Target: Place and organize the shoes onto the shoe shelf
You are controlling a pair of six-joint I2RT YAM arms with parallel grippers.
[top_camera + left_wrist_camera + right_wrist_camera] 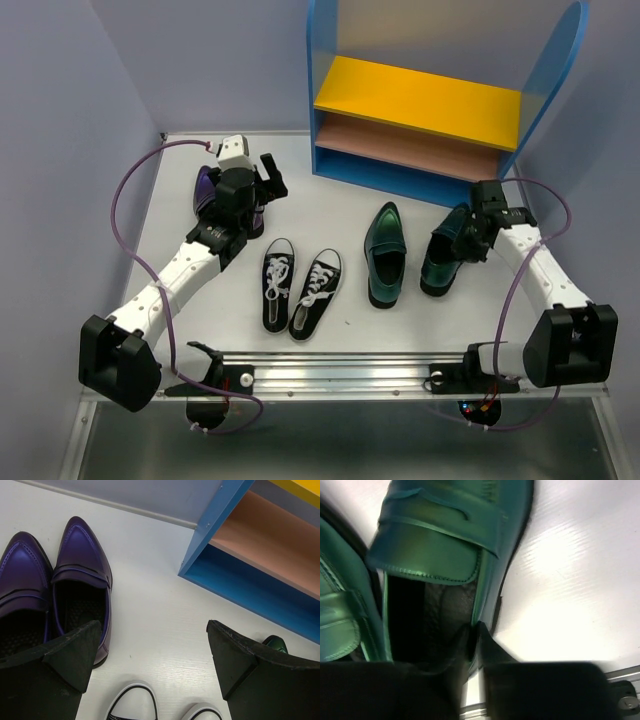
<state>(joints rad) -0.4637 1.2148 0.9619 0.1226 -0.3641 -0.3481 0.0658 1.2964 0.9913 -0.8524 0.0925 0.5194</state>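
While the right claw (pixel 472 645) is pinched narrow on the side wall of the right-hand green loafer (pixel 443 262), one finger inside the opening and one outside, the left claw (pixel 154 630) hangs spread wide over bare white bench (pixel 350 335) with nothing between its fingers. From where I stand I cannot tell whether the gripped loafer is off the bench or resting on it. The other green loafer (pixel 385 255) lies just to its left, toe pointing at the shoe shelf (pixel 400 177), the two close but apart in the overhead view. Left of them the black sneakers (pixel 298 290) sit side by side with their white laces up, toes toward the far edge of the bench. The purple shoes (pixel 80 555) are at the far left, pressed together as a pair and partly under the left arm; the left claw's near finger hangs just beside the right one of them. The shelf stands at the back of the bench, to the right of centre, and its yellow board (pixel 420 100), the tan board below and the blue base carry no shoes; all six are down on the bench in front of it.
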